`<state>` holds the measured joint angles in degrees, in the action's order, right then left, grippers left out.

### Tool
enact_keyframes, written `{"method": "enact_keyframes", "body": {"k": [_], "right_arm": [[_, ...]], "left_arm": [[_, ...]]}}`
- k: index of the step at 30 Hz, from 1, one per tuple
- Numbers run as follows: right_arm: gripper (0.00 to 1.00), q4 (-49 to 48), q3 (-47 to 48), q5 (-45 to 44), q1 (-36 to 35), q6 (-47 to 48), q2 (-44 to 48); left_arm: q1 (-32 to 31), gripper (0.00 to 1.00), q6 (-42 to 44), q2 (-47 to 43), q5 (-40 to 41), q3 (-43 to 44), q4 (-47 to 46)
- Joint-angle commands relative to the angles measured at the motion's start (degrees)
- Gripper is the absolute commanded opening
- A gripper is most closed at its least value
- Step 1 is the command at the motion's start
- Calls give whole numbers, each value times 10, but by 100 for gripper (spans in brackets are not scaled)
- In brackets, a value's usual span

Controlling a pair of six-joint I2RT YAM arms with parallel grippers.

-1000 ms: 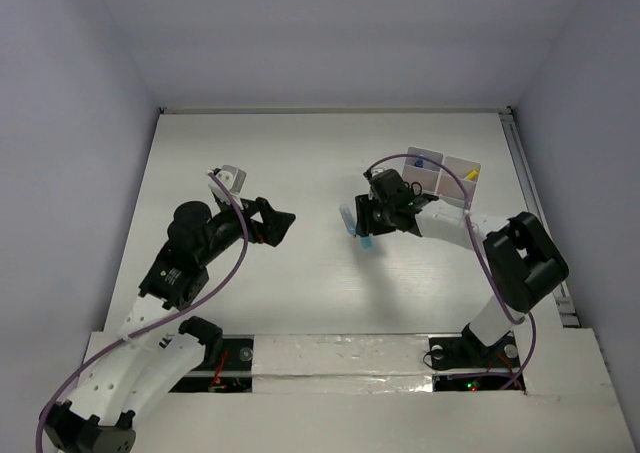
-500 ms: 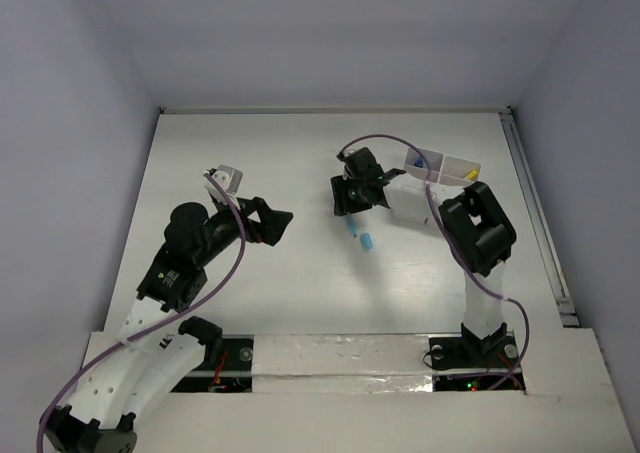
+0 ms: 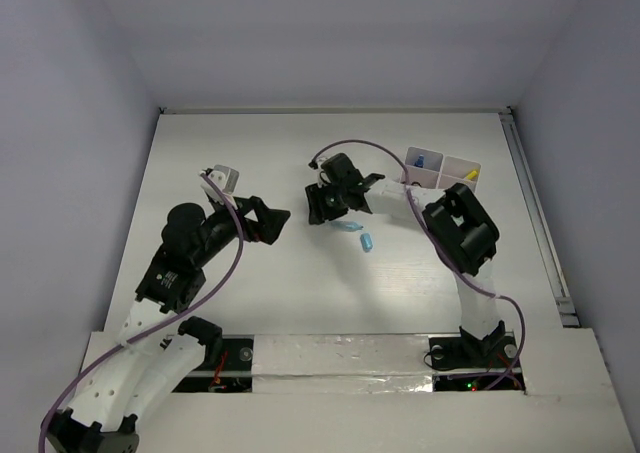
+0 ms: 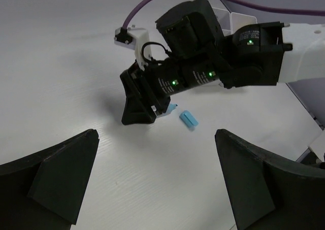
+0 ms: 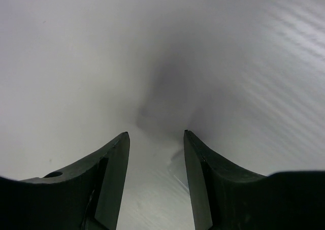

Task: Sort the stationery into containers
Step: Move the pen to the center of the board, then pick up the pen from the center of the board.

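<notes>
A small blue tube (image 3: 366, 242) and a teal piece (image 3: 347, 226) lie on the white table in the top view. The blue tube also shows in the left wrist view (image 4: 189, 119), with the teal piece (image 4: 173, 107) half hidden behind the right gripper. My right gripper (image 3: 316, 213) (image 4: 138, 110) is low over the table just left of them; it is open and empty, and the faint end of a piece shows between its jaws (image 5: 156, 133). My left gripper (image 3: 272, 220) (image 4: 155, 134) is wide open and empty, farther left. The white containers (image 3: 441, 177) stand at the back right.
The containers hold a blue item (image 3: 423, 160) and a yellow item (image 3: 472, 175). The right arm stretches from the containers across to the table's middle. A rail (image 3: 535, 208) runs along the table's right edge.
My right gripper has swung left, from over the blue and teal pieces to beside them; the blue tube now lies uncovered on the table, the teal piece only partly. My left arm has barely moved.
</notes>
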<state>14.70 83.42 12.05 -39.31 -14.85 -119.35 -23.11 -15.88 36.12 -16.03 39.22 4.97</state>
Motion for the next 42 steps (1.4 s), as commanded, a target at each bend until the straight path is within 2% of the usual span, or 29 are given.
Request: {"method": "enact_keyframes", "body": {"k": [1,2,5,11,18,22,24,28,29,31,33,38,42], "right_arm": [[52,0,-35,29,-33,-13,29],[48,4,-52,27,-33,-13,47],[45,13,-76,30,-45,-6,83],[45,22,-135,20,-45,7,211],[45,-6,-235,-102,-45,-13,409],[44,-27,-301,-189,-34,-29,528],[44,-40,-333,-201,-34,-37,591],[44,-53,-374,-230,-29,-47,670],[43,-54,-381,-236,-29,-50,683],[43,-56,-401,-252,-29,-54,720],[43,-56,-410,-263,-29,-53,747],[43,-48,-424,-267,-24,-46,801],[43,-53,-430,-257,-24,-47,803]], "left_arm": [[4,99,6,-8,-1,3,-22],[4,99,5,-8,-1,3,-22],[4,99,5,-5,-5,2,-24],[4,99,-8,11,-25,2,-38],[4,99,-40,68,-51,1,-69],[-42,99,-64,128,-31,7,-95],[-97,99,-71,149,-2,10,-111],[-170,98,-55,235,113,36,-138],[-178,85,-50,282,129,40,-140],[-195,81,-27,327,139,55,-158],[-202,69,-10,390,153,68,-164],[-221,62,84,515,155,127,-164],[-228,63,136,587,183,173,-143]]}}
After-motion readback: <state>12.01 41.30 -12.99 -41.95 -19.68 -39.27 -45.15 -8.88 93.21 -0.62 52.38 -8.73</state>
